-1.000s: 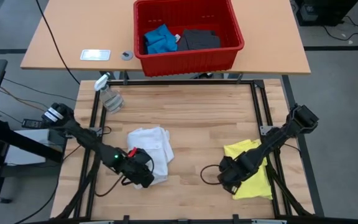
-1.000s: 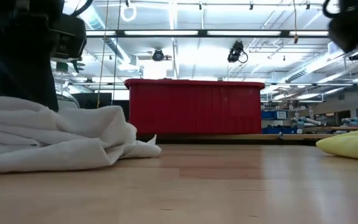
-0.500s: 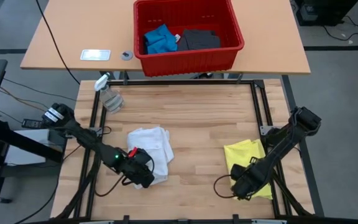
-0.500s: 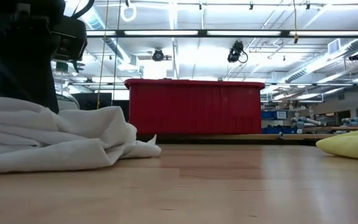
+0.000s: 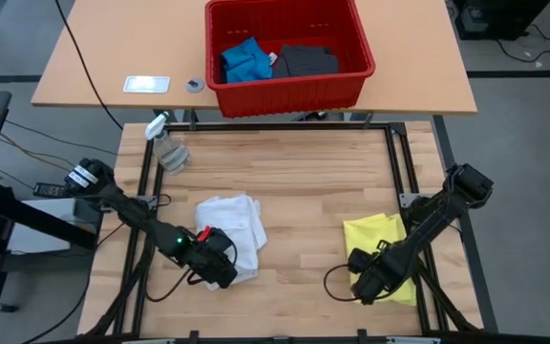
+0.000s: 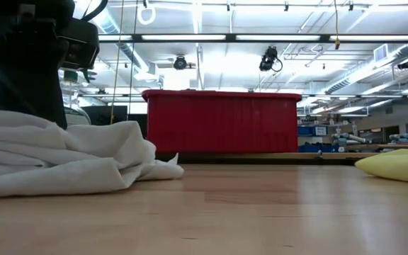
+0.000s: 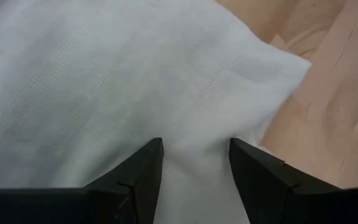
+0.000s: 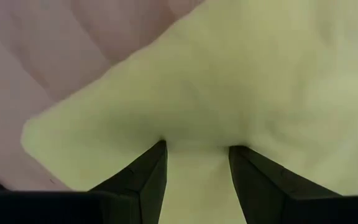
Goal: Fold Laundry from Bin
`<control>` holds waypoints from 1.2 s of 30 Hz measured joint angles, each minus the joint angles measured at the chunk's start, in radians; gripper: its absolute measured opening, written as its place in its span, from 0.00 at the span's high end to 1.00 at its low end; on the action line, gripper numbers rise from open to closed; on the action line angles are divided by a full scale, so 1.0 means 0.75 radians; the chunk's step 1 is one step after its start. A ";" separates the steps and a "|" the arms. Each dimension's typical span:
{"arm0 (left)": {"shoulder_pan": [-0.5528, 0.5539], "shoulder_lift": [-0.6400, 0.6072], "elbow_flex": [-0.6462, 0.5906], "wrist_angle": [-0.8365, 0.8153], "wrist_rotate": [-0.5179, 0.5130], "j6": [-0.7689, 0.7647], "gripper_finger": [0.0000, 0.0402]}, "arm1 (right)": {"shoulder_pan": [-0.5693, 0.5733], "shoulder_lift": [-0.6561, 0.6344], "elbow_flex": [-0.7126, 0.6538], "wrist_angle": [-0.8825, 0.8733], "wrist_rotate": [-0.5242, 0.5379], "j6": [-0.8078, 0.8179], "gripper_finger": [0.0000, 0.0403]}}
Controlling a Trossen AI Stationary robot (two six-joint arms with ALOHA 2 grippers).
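Observation:
A crumpled white shirt (image 5: 232,225) lies on the wooden table's left half. My left gripper (image 5: 220,270) stands open at its near edge, slanting down, with white cloth (image 7: 135,74) between its fingers. A bright yellow T-shirt (image 5: 382,234) lies flat at the right. My right gripper (image 5: 364,284) points straight down, open, over its near left part (image 8: 260,74). The red bin (image 5: 289,88) stands on the tan table beyond, holding a blue piece (image 5: 244,59) and a dark grey piece (image 5: 306,60). The low view shows the shirt (image 6: 62,159), the bin (image 6: 222,124) and the T-shirt (image 6: 399,166). My left gripper sets its two open fingertips (image 7: 151,155) on the white shirt near a stitched seam (image 7: 194,121), slanting down from the far left. The cloth between them lies slack on the table. My right gripper's fingertips (image 8: 157,155) stand from above on the yellow T-shirt's top layer (image 8: 196,134) near a corner. The cloth lies flat on the table.
A clear spray bottle (image 5: 167,145) lies at the wooden table's far left corner. A white card (image 5: 147,84) and a small round thing (image 5: 195,85) lie on the tan table (image 5: 94,48). Bare wood (image 5: 304,191) lies between the two garments.
My right gripper has gone toward the table's near right and down, from the yellow T-shirt's left edge onto its near left part, and has turned a little. The left arm and the white shirt have kept still.

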 joint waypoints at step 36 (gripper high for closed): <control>-0.001 0.000 0.000 -0.001 0.000 0.000 0.52 | -0.484 0.001 0.621 0.442 0.421 -0.622 0.99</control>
